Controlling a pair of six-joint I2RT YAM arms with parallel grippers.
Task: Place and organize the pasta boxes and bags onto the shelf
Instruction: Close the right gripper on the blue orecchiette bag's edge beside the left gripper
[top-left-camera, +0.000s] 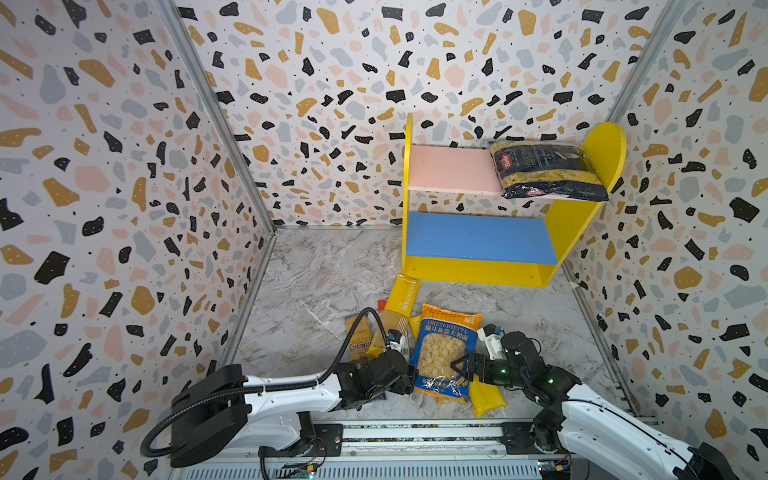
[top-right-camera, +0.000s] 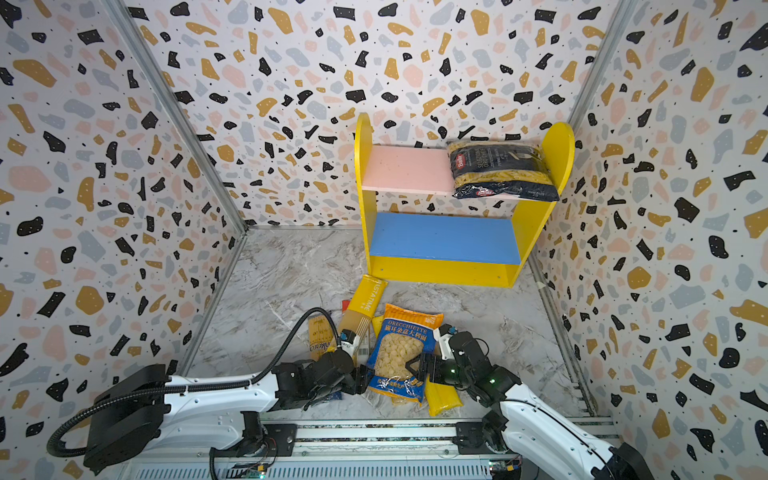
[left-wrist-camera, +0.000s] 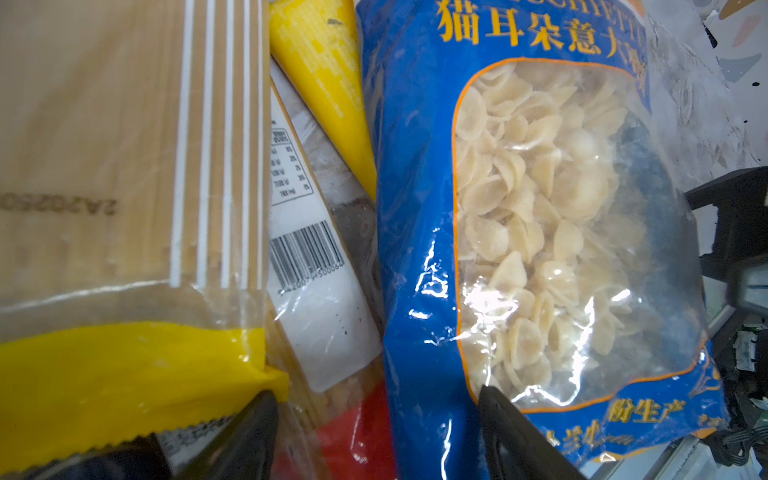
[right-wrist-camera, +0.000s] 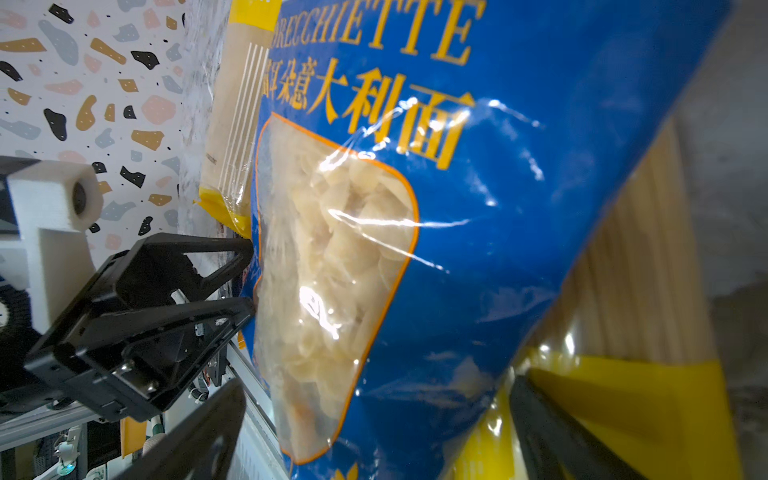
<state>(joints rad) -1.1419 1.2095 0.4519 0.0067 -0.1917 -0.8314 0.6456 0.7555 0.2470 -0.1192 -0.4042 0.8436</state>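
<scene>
Table (top-left-camera: 307, 286): grey-white marble-look top with darker veins. Three walls (top-left-camera: 332, 75) close it in, printed in white terrazzo with black, ochre, pink and grey blobs. Silver metal posts (top-left-camera: 216, 112) run up both back corners. An aluminium rail (top-left-camera: 419, 434) runs along the near edge, with a ribbed grey strip (top-left-camera: 361, 472) in front of it.

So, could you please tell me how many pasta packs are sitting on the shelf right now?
1: the navy Barilla bag lies at the right end of the pink upper board. The blue lower board shows none.
</scene>
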